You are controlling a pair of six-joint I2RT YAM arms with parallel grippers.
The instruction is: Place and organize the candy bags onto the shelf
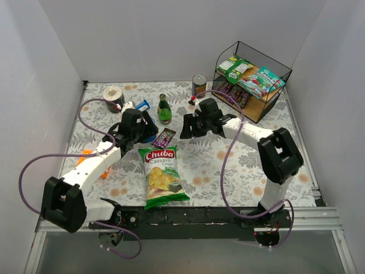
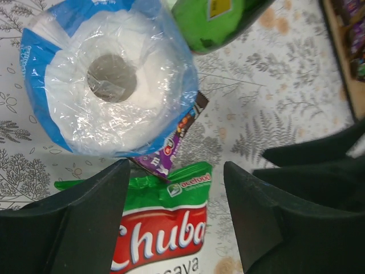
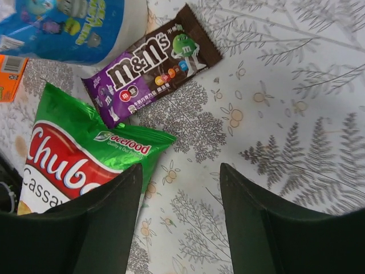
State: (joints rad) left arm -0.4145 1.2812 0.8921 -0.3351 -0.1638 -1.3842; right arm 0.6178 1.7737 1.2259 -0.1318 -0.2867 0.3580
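The candy packet (image 3: 153, 65) is purple and brown, the chips bag (image 3: 80, 154) green and red. Grey ferns pattern the white bench (image 3: 296, 103)

**White Links, Black Joints, Purple Cables**

The left arm (image 1: 94, 162) and the right arm (image 1: 248, 132) are built alike: smooth white tube links between chunky matte-black joint housings. A thin purple cable (image 1: 21, 177) hangs in loose loops along the left arm, and a second purple cable (image 1: 222, 177) trails the right. The left gripper (image 2: 175, 168) and right gripper (image 3: 181, 168) each carry two broad, tapered, matte-black fingers (image 2: 85, 228).
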